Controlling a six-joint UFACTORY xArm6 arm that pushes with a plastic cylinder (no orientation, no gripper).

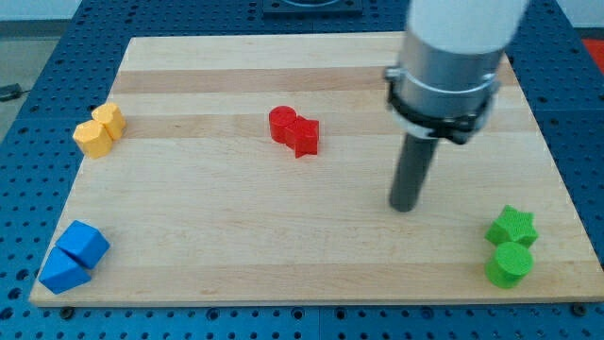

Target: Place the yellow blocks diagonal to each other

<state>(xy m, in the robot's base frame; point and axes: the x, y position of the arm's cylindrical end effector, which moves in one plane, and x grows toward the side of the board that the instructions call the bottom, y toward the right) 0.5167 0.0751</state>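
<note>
Although the two yellow blocks already sit touching near the board's left edge, toward its far left corner, with the small yellow block point(110, 120) up and to the right of the larger yellow block point(92, 139), my tip point(404, 205) is well apart from them, over on the right half of the board point(236, 246). Whether their present offset counts as diagonal is a judgement; they look roughly corner to corner, so little or nothing may be left, at most a small nudge to make the offset cleaner. The arm carries no claw, only the dark rod, so nothing is gripped and it touches no block.

Around them: a red round block point(282, 124) and a red star-like block point(306, 137) sit touching near the middle of the far half, lying roughly between my tip and the yellow pair. Two blue blocks point(74, 256) occupy the near left corner, and a green star point(512, 227) with a green cylinder point(509, 264) sits at the near right corner. A path along the near side of the red pair would avoid disturbing it.
</note>
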